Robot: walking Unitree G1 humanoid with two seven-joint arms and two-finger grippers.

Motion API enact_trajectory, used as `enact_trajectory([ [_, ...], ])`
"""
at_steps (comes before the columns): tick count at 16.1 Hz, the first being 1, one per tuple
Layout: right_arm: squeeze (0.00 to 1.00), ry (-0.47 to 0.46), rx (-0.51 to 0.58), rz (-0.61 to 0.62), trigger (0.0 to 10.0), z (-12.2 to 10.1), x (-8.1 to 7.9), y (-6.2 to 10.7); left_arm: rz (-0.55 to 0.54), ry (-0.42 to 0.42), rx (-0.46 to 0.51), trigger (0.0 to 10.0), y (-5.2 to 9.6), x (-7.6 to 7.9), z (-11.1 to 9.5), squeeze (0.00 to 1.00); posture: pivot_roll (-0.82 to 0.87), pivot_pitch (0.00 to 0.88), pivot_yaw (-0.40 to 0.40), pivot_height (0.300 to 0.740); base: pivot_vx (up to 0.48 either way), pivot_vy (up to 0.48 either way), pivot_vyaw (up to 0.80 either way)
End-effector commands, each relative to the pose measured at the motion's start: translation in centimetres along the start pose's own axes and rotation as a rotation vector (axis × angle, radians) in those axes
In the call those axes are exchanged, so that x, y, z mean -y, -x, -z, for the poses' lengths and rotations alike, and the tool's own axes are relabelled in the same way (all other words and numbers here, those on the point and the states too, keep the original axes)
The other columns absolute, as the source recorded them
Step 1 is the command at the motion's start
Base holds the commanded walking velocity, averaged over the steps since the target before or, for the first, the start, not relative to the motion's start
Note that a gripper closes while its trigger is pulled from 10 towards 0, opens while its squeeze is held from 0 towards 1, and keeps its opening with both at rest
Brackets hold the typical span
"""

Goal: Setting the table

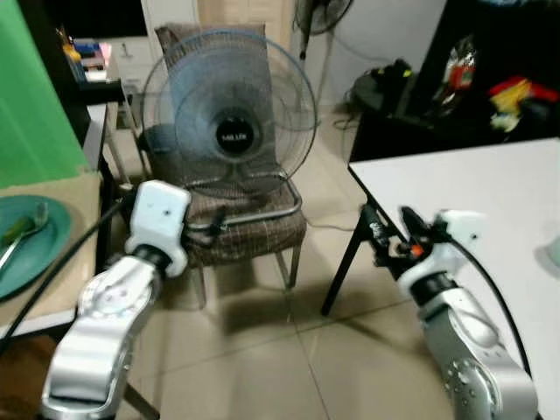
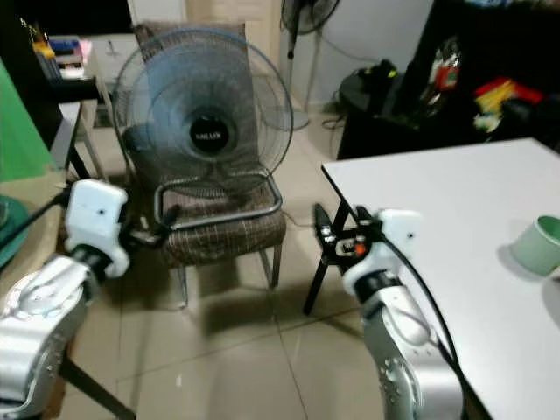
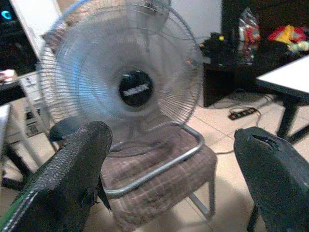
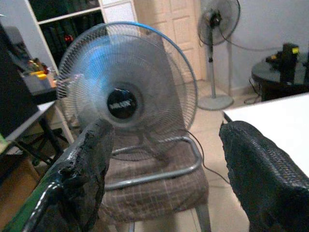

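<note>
Both arms are raised in front of the robot over a tiled floor [image 1: 262, 350], with nothing in either gripper. The left gripper [image 3: 169, 179] stands with its two black fingers [image 3: 72, 179] spread wide, aimed at a round electric fan [image 1: 229, 114] that sits on the seat of a checked chair [image 1: 249, 232] with a metal frame. The right gripper [image 4: 164, 179] is likewise spread wide and empty, pointing at the same fan and chair, and it hangs just off the far left corner of a white surface [image 2: 455, 219] on the robot's right. On that white surface, near the middle of its width, stands a pale green cup [image 2: 538, 245], well apart from the right gripper and out beyond it to the right. On the robot's left, a wooden surface [image 1: 79, 188] carries a green plate [image 1: 39, 241] near its front edge, and a spoon [image 1: 24, 232] lies on the plate; the plate sits to the left of the left arm, apart from the left gripper. A green panel [image 1: 31, 96] rises behind that wooden surface. Beyond the chair a standing fan [image 4: 215, 48] is against the far wall, and dark furniture with coloured clutter [image 1: 516, 96] lies behind the white surface.
</note>
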State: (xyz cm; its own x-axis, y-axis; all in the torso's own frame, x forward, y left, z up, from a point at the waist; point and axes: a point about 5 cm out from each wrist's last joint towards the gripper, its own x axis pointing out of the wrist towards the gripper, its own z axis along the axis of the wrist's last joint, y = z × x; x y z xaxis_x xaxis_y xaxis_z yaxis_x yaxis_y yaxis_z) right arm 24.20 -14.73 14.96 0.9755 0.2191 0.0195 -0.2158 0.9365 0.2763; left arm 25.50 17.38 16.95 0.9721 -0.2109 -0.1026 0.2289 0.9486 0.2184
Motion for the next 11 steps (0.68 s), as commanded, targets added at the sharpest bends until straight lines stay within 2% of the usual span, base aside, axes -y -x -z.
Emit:
enact_trajectory([
  [1,0.00,0.009,0.000,0.025,10.0,-0.18,0.65,0.14,0.014,0.001,0.008,10.0,-0.16,0.40,-0.24,0.00,0.09,0.000,-0.018,0.740,0.000,0.352,0.00],
  [5,0.00,0.010,-0.007,0.020,10.0,-0.11,0.70,0.02,0.013,-0.001,0.010,10.0,-0.21,0.40,-0.29,0.00,0.09,0.000,-0.021,0.740,0.000,0.351,0.00],
  [7,0.00,0.042,-0.019,-0.007,10.0,-0.02,0.40,-0.16,0.010,-0.001,0.012,10.0,-0.20,0.31,-0.30,0.00,0.10,0.000,-0.027,0.740,0.000,0.349,0.00],
  [11,0.00,0.032,-0.020,-0.005,10.0,0.07,0.48,-0.27,0.006,-0.007,0.012,10.0,-0.19,0.06,-0.36,0.00,0.10,0.000,-0.024,0.740,0.000,0.350,0.00],
])
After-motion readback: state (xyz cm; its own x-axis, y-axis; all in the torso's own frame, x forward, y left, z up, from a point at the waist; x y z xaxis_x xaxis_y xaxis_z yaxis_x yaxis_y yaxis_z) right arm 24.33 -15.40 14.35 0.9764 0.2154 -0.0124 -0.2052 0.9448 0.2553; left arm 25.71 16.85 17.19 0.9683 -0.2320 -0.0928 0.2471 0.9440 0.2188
